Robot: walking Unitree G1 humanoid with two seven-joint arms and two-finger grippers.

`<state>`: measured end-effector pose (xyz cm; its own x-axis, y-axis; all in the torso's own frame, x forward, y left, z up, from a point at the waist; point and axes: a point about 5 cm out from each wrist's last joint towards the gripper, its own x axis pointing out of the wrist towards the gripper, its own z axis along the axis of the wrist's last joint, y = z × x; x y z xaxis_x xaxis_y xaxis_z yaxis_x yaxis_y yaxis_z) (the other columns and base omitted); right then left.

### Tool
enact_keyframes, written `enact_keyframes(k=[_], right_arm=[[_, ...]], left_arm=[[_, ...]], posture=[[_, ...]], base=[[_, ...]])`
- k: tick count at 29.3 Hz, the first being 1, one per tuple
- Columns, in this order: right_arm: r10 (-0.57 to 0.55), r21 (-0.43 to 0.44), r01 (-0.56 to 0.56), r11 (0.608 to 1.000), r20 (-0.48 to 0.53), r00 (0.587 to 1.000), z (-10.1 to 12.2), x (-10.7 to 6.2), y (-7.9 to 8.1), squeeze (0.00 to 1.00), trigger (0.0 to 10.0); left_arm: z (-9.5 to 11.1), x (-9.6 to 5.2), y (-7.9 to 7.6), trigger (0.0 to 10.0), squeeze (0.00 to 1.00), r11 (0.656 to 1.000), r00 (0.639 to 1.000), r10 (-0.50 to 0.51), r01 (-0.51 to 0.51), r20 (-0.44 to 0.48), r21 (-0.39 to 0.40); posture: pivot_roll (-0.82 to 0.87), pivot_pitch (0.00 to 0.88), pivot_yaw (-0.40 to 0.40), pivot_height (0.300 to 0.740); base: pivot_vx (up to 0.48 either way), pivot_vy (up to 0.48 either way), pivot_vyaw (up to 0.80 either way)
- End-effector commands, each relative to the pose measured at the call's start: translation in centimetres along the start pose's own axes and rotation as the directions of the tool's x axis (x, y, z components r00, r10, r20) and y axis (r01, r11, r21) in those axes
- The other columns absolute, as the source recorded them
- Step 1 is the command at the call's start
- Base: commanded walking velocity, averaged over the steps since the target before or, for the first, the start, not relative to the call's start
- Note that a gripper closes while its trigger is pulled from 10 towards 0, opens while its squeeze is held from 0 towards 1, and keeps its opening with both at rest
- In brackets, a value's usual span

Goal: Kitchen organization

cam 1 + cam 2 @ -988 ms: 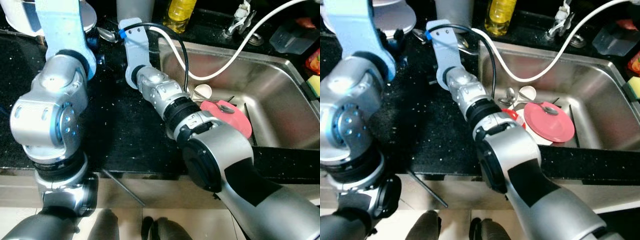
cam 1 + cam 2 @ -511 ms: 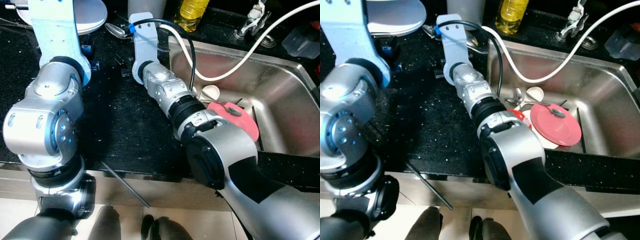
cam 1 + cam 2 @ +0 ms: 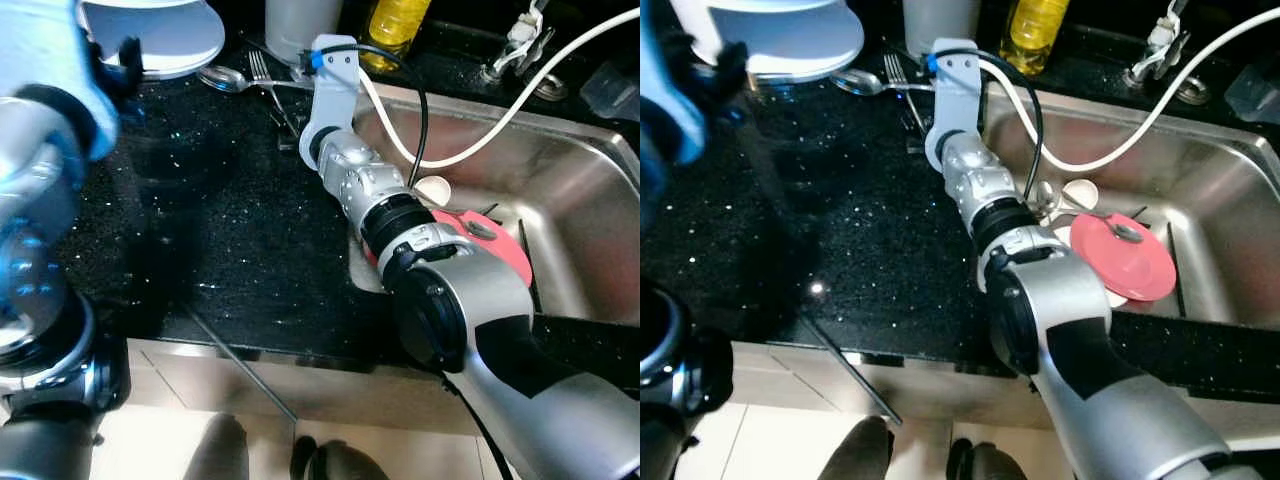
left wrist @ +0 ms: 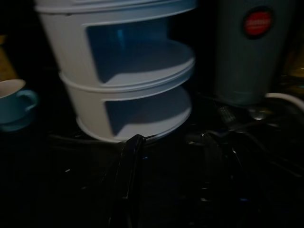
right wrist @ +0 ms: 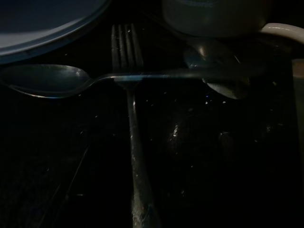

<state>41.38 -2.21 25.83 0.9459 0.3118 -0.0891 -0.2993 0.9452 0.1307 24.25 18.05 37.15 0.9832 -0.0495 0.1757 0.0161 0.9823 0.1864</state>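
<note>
The right arm (image 3: 980,190) reaches forward across the black countertop (image 3: 840,230) along the left edge of the steel sink (image 3: 1220,200). Its wrist ends near the back of the counter, just beside a fork (image 3: 898,80) and a spoon (image 3: 862,84). The right gripper's fingers are hidden under the wrist housing in the head views and cannot be made out in the dark right wrist view, so whether they are spread or pressed together cannot be told. No object is seen held by it.

In the right wrist view the fork (image 5: 129,118) lies flat on the counter with its tines pointing toward a grey cup (image 5: 213,16). The spoon (image 5: 47,80) lies crosswise over the fork just below the tines, touching it. A second spoon (image 5: 216,71) rests near the cup base.

The left arm (image 3: 40,200) is raised on the left side, blurred. The left wrist view shows one black finger (image 4: 129,175) of the left gripper low in the frame, pointing at the base of a white two-tier rack (image 4: 128,71). The second finger is not distinguishable, so its opening cannot be judged. A blue mug (image 4: 16,102) stands beside the rack, and a grey canister (image 4: 249,47) on its other side.

In the sink lie a pink plate (image 3: 1125,255) with a spoon (image 3: 1110,225) on it and a white hose (image 3: 1120,120) draped over the rim. A yellow bottle (image 3: 1038,30) stands behind the sink
</note>
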Motion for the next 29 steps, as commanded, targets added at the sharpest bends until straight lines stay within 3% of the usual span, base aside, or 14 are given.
enact_keyframes(k=[1,11,15,18,22,24,29], right_arm=[[0.005,0.003,-0.004,1.000,-0.185,0.983,-4.8,-0.3,-0.4,0.00,0.0],[0.083,0.008,-0.083,0.996,-0.220,0.972,-5.7,-0.4,0.4,0.00,0.0],[0.137,-0.002,-0.140,0.990,-0.204,0.969,-5.0,-0.4,0.6,0.00,0.0],[0.206,0.009,-0.207,0.978,-0.150,0.967,-3.3,-0.3,0.9,0.00,0.0],[0.320,0.065,-0.319,0.946,-0.003,0.947,1.1,-0.3,1.3,0.00,0.0],[0.320,0.065,-0.319,0.946,-0.003,0.947,1.1,-0.3,1.3,0.00,0.0],[0.371,0.075,-0.380,0.922,0.111,0.922,4.7,-0.7,0.4,0.00,0.0]], left_arm=[[0.1,0.0,0.0,10.0,0.00,1.000,1.000,-0.008,0.008,0.007,0.001],[-0.2,0.1,-0.2,10.0,0.00,1.000,1.000,-0.018,0.018,0.000,-0.020],[-0.4,0.0,-0.2,10.0,0.00,0.999,1.000,-0.020,0.020,-0.006,-0.030],[-0.7,0.0,-0.2,10.0,0.00,0.999,1.000,-0.018,0.017,-0.011,-0.043],[-1.2,0.4,-0.6,10.0,0.00,0.998,1.000,-0.025,0.024,-0.015,-0.065],[-1.2,0.4,-0.6,10.0,0.00,0.998,1.000,-0.025,0.024,-0.015,-0.065],[-1.5,0.8,-1.0,10.0,0.00,0.996,0.999,-0.042,0.041,-0.013,-0.084]], posture=[[0.52,0.068,-0.100,0.740],[0.51,0.059,-0.109,0.740],[0.49,0.056,-0.121,0.740],[0.48,0.054,-0.122,0.740],[0.44,0.044,-0.118,0.740],[0.44,0.044,-0.118,0.740],[0.41,0.036,-0.112,0.740]], base=[[0.000,0.000,0.00],[0.000,0.000,0.00],[0.000,0.000,0.00],[0.000,0.000,0.00],[0.000,0.000,0.00],[0.000,0.000,0.00],[0.000,0.000,0.00]])
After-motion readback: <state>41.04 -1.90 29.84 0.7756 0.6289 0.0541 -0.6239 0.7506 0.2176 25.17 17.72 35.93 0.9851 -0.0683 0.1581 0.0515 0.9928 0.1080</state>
